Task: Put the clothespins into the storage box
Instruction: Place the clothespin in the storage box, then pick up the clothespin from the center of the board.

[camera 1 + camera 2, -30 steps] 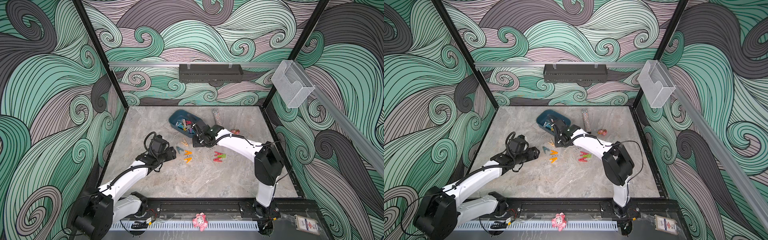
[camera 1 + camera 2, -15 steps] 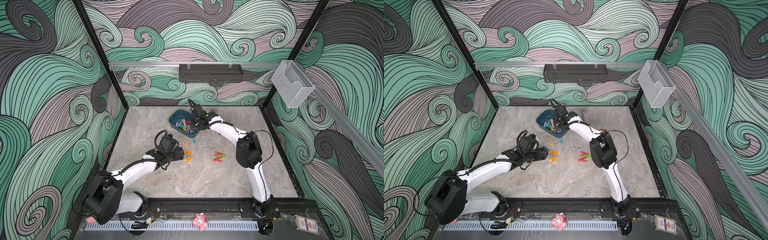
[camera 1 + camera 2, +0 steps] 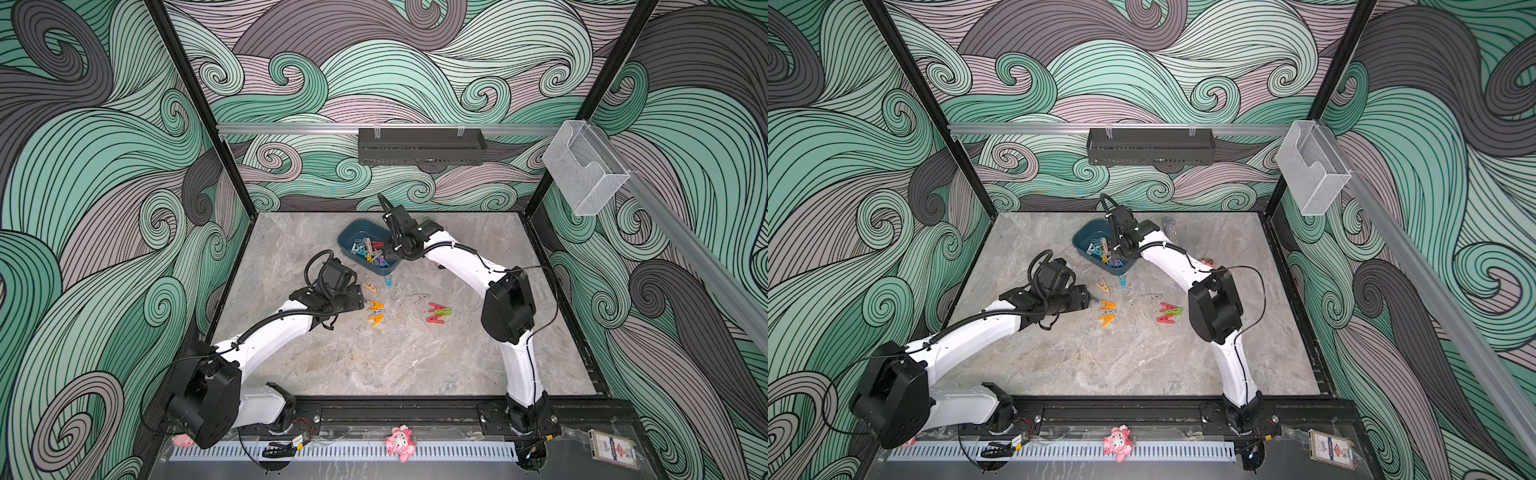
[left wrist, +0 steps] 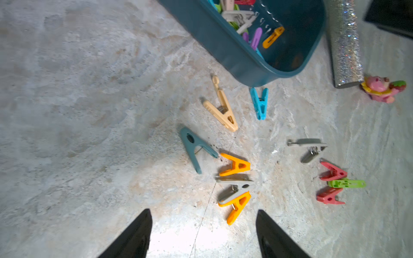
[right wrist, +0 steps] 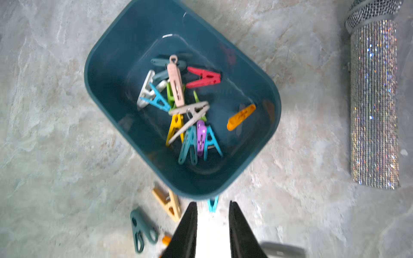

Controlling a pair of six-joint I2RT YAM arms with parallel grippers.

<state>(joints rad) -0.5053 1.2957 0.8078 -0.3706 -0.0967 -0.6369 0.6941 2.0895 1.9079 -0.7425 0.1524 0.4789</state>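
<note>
A dozen or so small coloured plastic clothespins (image 5: 178, 100) lie heaped in the dark teal plastic storage box (image 5: 134, 44) on the grey marbled desk (image 3: 374, 365). Right gripper (image 5: 213, 203) hovers by its rim, jaws slightly apart, empty. Left gripper (image 4: 203, 214), jaws wide, faces loose orange pegs (image 4: 237, 166). A blurred orange peg (image 5: 241, 117) sits inside the box, lying flat, I think.

We see both top views lit brightly and evenly from overhead, with only faint, soft shadows on the tabletop (image 3: 374, 365). The wide lens stretches the walls (image 3: 83, 208) toward the left and right edges of the frame. In the left wrist view, white glare washes out the stone between the jaws, and the storage box (image 4: 223, 51) rim smears. The right wrist view is softer throughout. Its clothespins (image 5: 176, 89) blur, most beside the jaws, where the same glare burns white, and the glitter tube (image 5: 373, 100) sparkles.
</note>
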